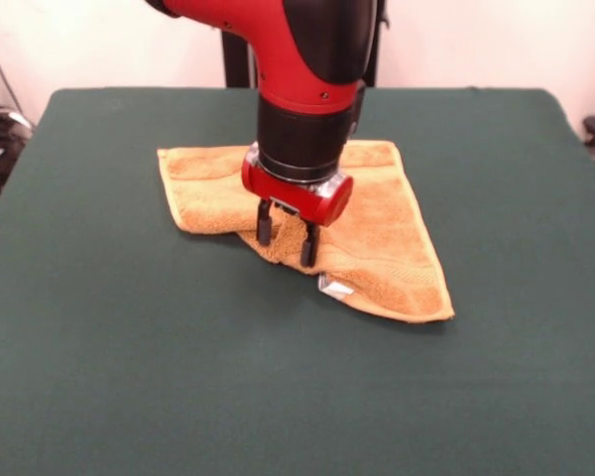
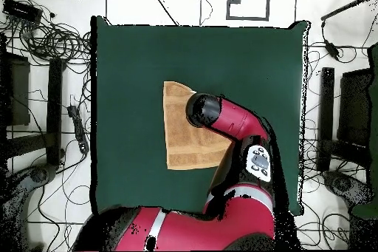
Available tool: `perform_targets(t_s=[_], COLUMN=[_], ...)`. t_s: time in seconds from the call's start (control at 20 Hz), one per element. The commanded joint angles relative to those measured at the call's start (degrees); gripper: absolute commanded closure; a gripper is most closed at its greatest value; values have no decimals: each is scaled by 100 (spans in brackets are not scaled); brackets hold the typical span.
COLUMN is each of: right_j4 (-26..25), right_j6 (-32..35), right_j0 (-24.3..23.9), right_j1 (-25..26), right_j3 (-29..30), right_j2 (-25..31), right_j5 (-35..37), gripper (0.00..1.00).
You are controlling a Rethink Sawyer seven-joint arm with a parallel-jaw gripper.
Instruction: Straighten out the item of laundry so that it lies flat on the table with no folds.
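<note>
On the dark green felt-covered table (image 1: 129,377): an orange-yellow terry hand towel (image 1: 397,268), folded to a rough triangle, under the Sawyer arm (image 1: 307,59).

The table fills the front view, with a pale wall behind; the overhead view shows cables (image 2: 52,42) and dark equipment on the light floor around it. The towel lies near the table's middle, its small white tag (image 1: 335,288) at the near edge; no writing is legible. The gripper (image 1: 286,238) stands with its two black fingers parted, their tips on a raised fold of towel between them; whether they grip it cannot be told.

Red and black arm reaching steeply down, hand (image 1: 286,241) pointing downward, fingers (image 1: 265,224) parted
</note>
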Motion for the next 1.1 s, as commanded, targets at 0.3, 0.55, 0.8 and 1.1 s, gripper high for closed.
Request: perform_targets(t_s=[0.3, 0.55, 0.8, 1.1], right_j4=[-63, -52, -44, -84], right_j6=[719, 714, 713, 637], right_j0=[52, 31, 16, -40], right_j1=[514, 525, 531, 560], right_j3=[195, 172, 172, 177], right_j2=[689, 695, 710, 782], right_j5=[-121, -97, -108, -205], gripper=[0, 0, 0, 0])
